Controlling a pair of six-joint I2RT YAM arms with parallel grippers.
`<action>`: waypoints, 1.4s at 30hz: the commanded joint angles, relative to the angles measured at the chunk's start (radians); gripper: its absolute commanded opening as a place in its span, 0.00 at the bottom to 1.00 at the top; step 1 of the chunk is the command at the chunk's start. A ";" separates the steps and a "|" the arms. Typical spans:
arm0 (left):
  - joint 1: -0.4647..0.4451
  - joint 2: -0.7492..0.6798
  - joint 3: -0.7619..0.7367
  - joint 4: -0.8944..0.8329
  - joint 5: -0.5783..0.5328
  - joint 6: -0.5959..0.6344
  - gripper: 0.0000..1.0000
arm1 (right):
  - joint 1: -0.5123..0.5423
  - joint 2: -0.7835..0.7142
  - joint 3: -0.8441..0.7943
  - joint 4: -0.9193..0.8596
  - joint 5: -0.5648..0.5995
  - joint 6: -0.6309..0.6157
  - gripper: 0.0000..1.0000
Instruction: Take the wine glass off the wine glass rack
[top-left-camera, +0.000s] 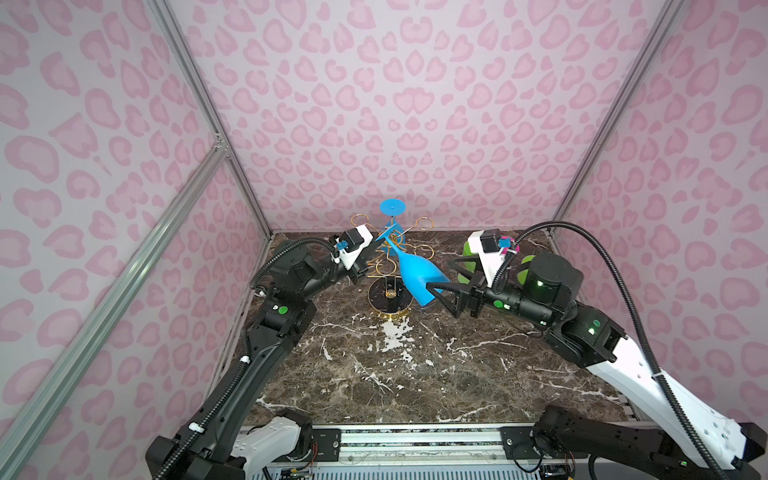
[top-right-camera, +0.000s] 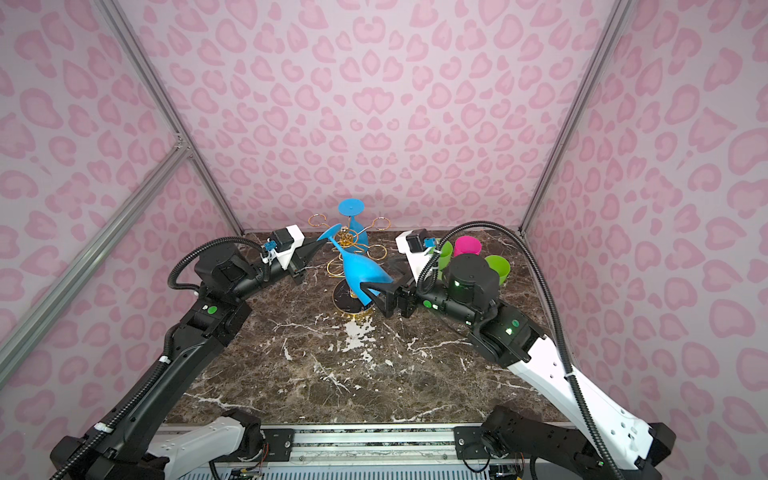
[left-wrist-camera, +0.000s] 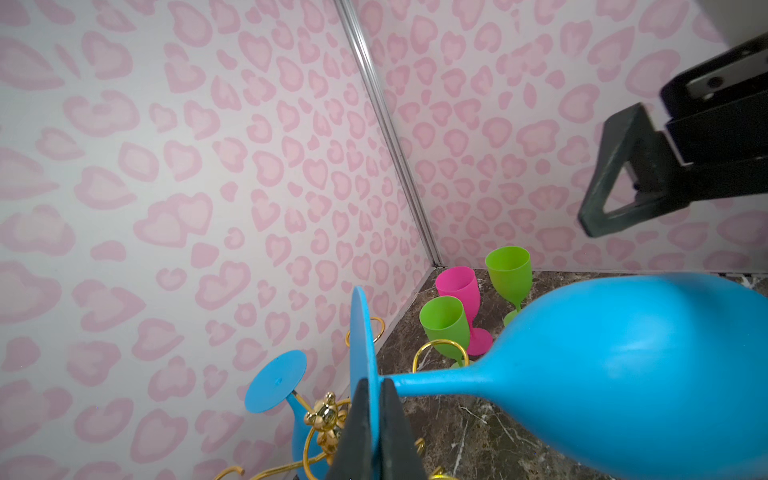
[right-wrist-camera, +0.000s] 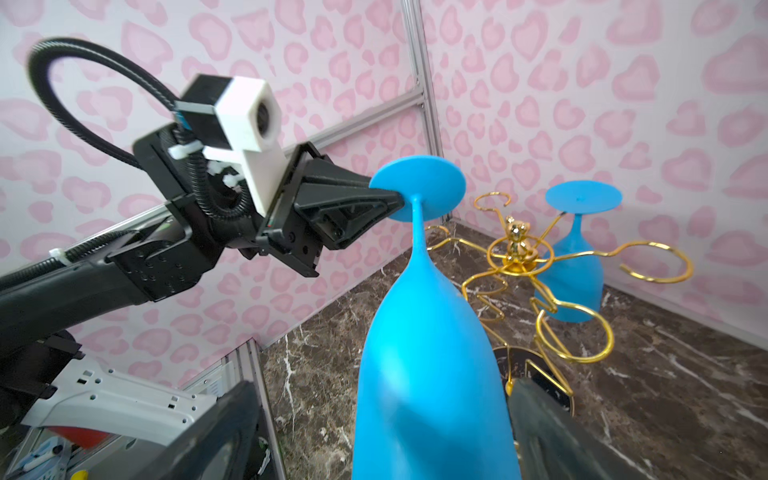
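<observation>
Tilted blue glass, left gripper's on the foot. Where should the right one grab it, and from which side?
Probably the blue glass by its bowl, at the rim end, coming from the right of the top views. The left gripper is shut on the foot, and the thin stem sits near the gold rack. The bowl tilts out toward the open right gripper, whose jaws straddle it.

Pink goblet (left-wrist-camera: 457, 289) (green goblets (left-wrist-camera: 509, 270) beside)
</observation>
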 joint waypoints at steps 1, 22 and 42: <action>0.038 0.009 0.007 0.082 0.026 -0.189 0.03 | -0.014 -0.079 -0.046 0.094 0.082 -0.018 0.93; 0.078 0.041 0.013 0.123 0.118 -0.426 0.03 | -0.091 -0.060 -0.203 0.239 0.089 0.121 0.45; 0.080 0.031 0.004 0.122 0.121 -0.452 0.03 | -0.048 0.069 -0.154 0.338 0.059 0.150 0.29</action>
